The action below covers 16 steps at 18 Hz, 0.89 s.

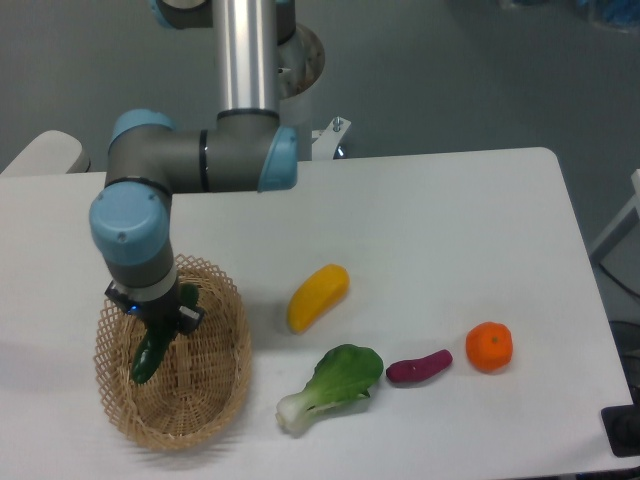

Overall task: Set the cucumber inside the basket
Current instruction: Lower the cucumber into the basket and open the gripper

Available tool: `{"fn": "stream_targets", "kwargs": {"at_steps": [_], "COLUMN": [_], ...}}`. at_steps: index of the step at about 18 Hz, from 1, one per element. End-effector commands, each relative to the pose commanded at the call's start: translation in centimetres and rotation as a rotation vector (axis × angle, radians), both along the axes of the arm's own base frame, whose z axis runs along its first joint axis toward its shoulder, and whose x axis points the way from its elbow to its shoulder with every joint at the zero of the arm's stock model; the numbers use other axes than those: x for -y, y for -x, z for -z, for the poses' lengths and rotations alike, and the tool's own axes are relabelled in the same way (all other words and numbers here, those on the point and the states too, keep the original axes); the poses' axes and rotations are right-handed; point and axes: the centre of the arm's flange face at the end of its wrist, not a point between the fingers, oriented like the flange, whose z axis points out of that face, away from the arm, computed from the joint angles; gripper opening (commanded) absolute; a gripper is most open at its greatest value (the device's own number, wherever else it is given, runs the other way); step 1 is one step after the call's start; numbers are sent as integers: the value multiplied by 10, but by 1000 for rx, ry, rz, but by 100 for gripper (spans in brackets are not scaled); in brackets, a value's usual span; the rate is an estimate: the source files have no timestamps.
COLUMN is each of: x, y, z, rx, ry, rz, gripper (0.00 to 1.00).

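The cucumber [150, 349] hangs tilted over the left part of the basket [215, 400], clamped near its middle by the jaws of the gripper [160, 318]. The basket rests on the white worktop [450, 250].

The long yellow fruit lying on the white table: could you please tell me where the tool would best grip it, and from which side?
Probably across the middle of the long yellow fruit, coming straight down from above. It lies flat and tilted, upper end to the right, so the tool's fingers should close across its narrow width. The white table is bare on both the fruit's long sides.
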Motion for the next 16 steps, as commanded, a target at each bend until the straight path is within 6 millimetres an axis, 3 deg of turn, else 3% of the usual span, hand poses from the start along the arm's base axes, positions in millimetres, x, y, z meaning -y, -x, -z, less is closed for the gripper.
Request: {"fn": "stream_targets", "kwargs": {"at_steps": [2, 4, 8, 10, 13, 16], "x": [-2, -3, -6, -10, -15, -25], "y": [2, 1, 4, 5, 15, 44], "z": [4, 4, -8, -15, -33, -65], "rx": [-11, -16, -26, -31, -46, -74], "ry": [-2, -10, -32, -44, -74, -132], "rz": [0, 4, 11, 10, 1, -28], "gripper": [7, 16, 66, 100, 100, 100]}}
